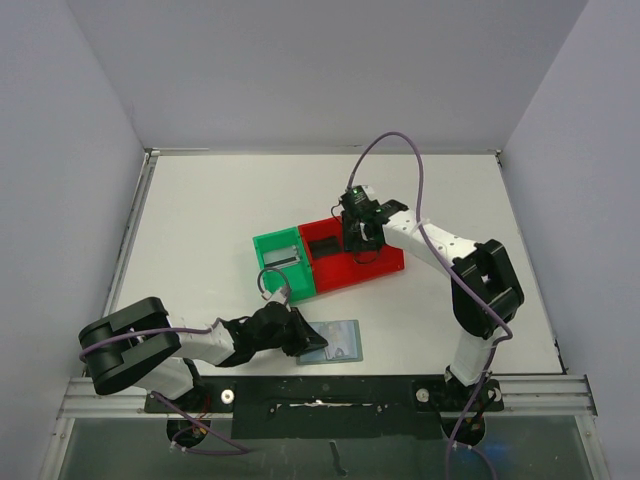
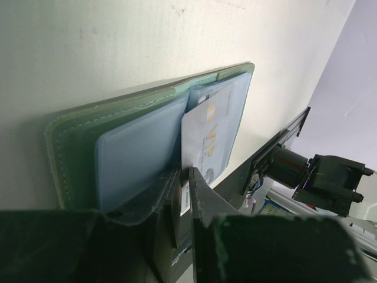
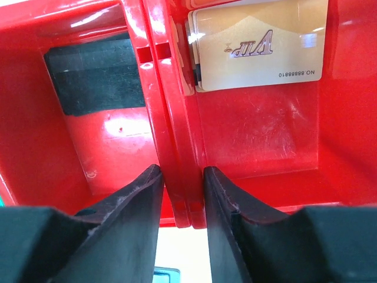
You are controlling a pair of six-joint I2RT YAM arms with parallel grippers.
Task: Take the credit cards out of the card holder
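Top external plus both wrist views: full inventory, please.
card holder: one, grey-green, lying open on the table by the left arm
credit card: one, pale with gold VIP, in a holder pocket, one edge out
cards in bin: at least two, gold, stacked in one red bin
red bins: two, side by side, mid-table
green bin: one, against the red bins
black pad: one, in the other red bin
table: one, white
left fingers: shut on the credit card's edge
right fingers: open, straddling the red bins' shared wall

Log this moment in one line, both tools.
left tool: shut on credit card partly out of card holder | right tool: open, astride divider of red bin | gold card: lying in red bin
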